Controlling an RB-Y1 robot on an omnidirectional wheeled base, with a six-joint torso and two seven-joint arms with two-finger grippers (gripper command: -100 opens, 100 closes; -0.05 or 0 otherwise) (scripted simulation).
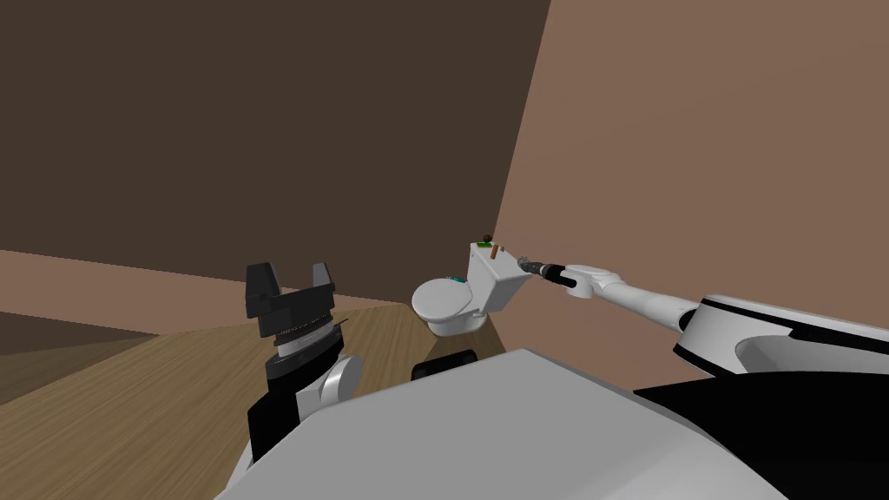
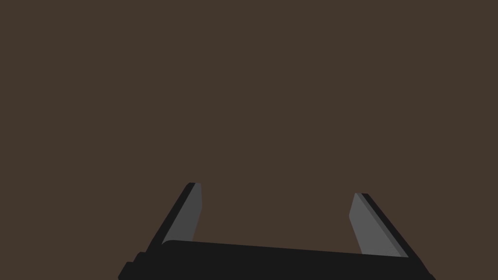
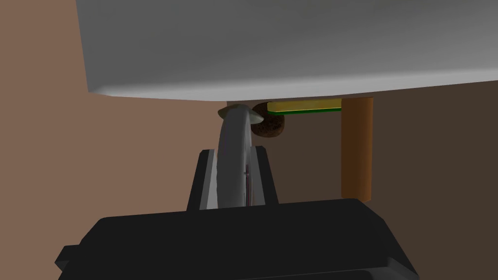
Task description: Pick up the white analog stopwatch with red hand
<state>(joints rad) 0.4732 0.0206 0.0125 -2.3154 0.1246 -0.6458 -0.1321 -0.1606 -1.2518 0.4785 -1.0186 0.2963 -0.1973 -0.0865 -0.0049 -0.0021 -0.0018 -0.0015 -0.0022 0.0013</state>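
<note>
Right claw (image 3: 234, 153): pinching the stopwatch (image 3: 232, 136), held edge-on between both fingers.
Toilet tank (image 3: 272, 43) edge: just past the stopwatch's knob.
On tank, near claw: sponge (image 3: 304, 105), brown cylinder (image 3: 357, 146), dark ball (image 3: 271, 127).
Left claw (image 2: 278, 189): spread, well apart.

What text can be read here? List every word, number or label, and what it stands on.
No text can be read.
stopwatch, held in the right tool: seen edge-on, so the dial is hidden.
yellow-green slab, brown cylinder, dark ball, toilet: no marks show.
</note>
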